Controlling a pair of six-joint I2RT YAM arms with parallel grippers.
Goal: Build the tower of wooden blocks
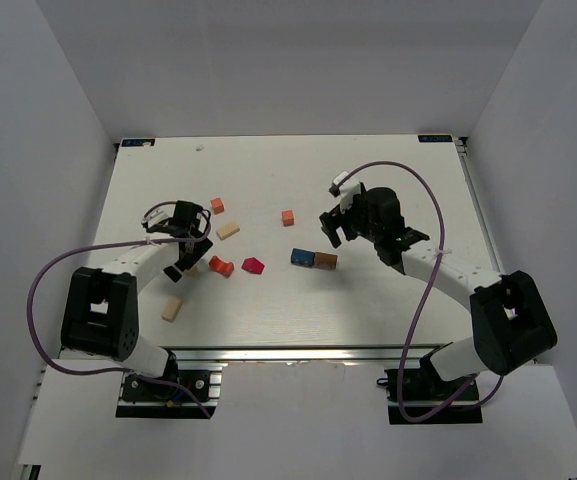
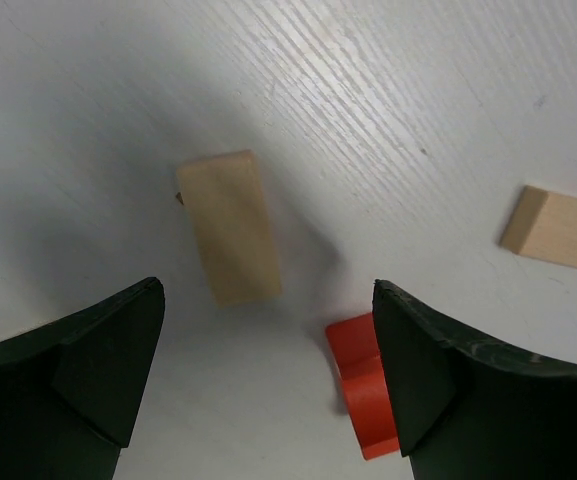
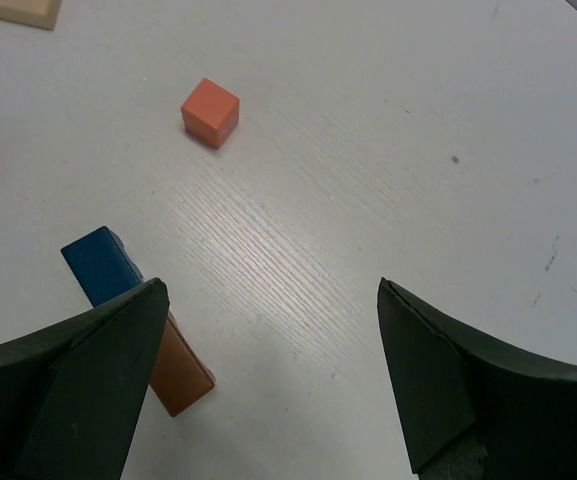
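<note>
Evidently the wood block tower is unbuilt, its blocks (image 1: 288,217) scattered on the surface (image 1: 388,180); the left end effector (image 2: 268,290), spread above a pale tan block (image 2: 228,225), must next descend and close, the right end effector (image 3: 270,290) spread too.

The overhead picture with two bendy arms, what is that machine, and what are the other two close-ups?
It is a robot with two arms bolted to a white table, seen from above. The other two pictures come from cameras on each wrist, looking down at the table. The left hand hangs open over a tan block, a red block beside it. The right hand is open near a blue block beside a brown block; an orange cube lies apart. Nothing is held.
</note>
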